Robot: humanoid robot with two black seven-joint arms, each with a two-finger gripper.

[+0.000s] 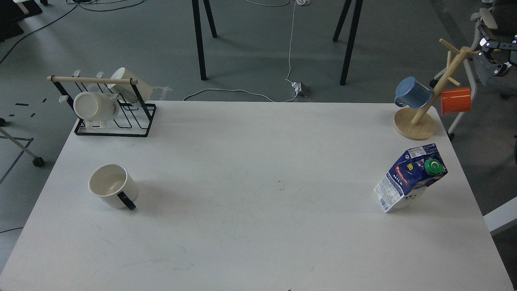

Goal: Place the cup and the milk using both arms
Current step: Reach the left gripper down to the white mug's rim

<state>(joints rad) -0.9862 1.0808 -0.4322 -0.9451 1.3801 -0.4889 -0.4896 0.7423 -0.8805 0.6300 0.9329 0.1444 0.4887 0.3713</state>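
The cup (112,186), a white mug with a black handle, stands upright on the left side of the white table (258,226), handle toward me. The milk (411,178), a dark blue carton with a green cap, stands on the right side. A black jointed part at the top right edge, beyond the table, looks like my right gripper (499,60); it is small and partly cut off. A dark shape in the top left corner may be my left gripper (16,12). Both are far from the cup and the milk and hold nothing that I can see.
A black wire rack (109,117) with white mugs stands at the table's back left corner. A wooden mug tree (420,117) with a blue mug (412,93) and an orange mug (455,101) stands at the back right. Table legs and cables lie on the floor behind.
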